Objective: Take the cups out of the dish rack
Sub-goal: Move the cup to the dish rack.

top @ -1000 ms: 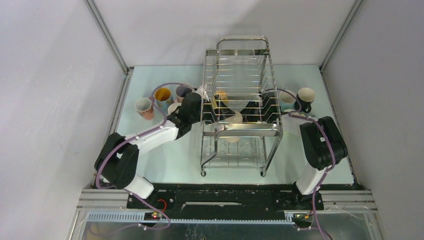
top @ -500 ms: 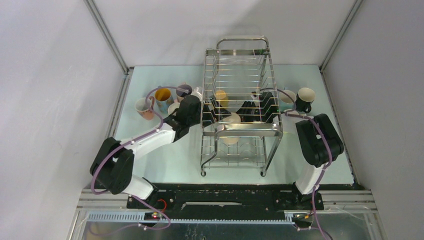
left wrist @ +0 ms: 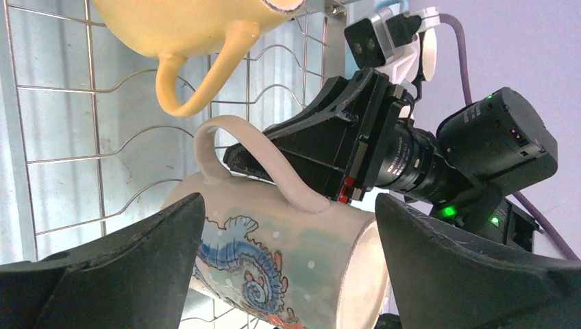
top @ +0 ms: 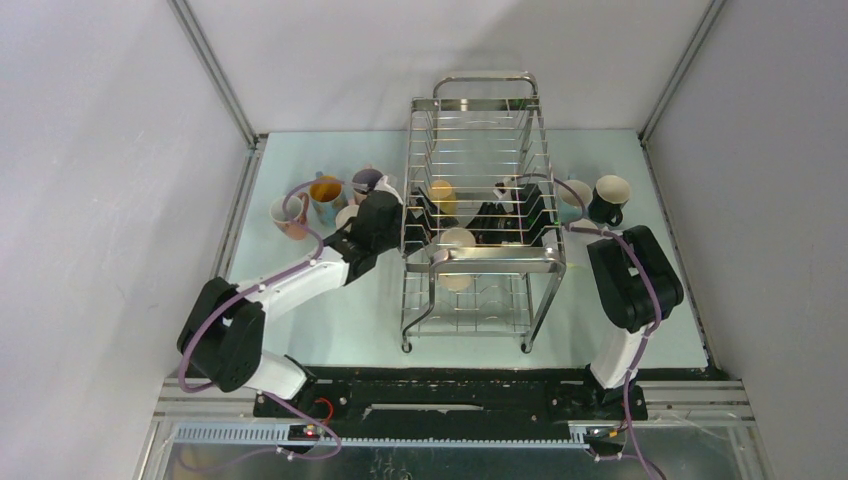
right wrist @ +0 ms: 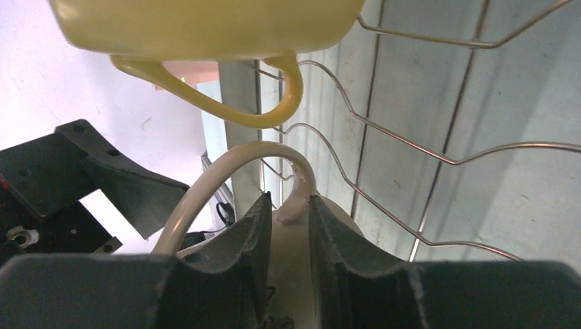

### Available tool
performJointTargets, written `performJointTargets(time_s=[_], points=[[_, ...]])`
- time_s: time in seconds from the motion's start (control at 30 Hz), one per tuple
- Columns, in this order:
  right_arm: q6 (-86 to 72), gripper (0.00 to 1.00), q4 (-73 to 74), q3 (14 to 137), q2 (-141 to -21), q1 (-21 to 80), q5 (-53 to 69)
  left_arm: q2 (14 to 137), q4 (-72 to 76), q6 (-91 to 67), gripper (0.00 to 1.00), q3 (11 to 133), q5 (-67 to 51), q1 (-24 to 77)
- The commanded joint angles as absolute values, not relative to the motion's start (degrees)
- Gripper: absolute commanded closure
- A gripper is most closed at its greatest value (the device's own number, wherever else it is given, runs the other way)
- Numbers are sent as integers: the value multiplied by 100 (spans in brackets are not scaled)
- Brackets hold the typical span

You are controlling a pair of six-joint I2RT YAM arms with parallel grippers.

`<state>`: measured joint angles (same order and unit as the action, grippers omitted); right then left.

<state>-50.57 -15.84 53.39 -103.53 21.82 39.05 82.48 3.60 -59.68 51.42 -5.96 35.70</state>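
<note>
The chrome dish rack stands mid-table. On its lower tier a cream cup with a seahorse print lies on its side; it also shows from above. My left gripper is open, one jaw by the cup's base and one by its rim. My right gripper is closed around the foot of the cup's handle, and it shows in the left wrist view behind the handle. A yellow cup sits just beyond, seen in both wrist views.
Left of the rack stand a pink cup, an orange-lined cup, a purplish cup and a cream cup. Right of it stand a light blue cup and a black cup. Rack wires close in both grippers.
The cream cup has shifted a little to the left on the lower tier. The right arm has pushed further into the rack, and the left arm's elbow has swung left.
</note>
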Motion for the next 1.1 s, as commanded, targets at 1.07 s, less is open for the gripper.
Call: performJointTargets(time_s=[1.07], points=[[-4675, 64, -1185, 4192, -8477, 1684, 3620, 7431, 58, -5076, 0, 4692, -1202, 3452]])
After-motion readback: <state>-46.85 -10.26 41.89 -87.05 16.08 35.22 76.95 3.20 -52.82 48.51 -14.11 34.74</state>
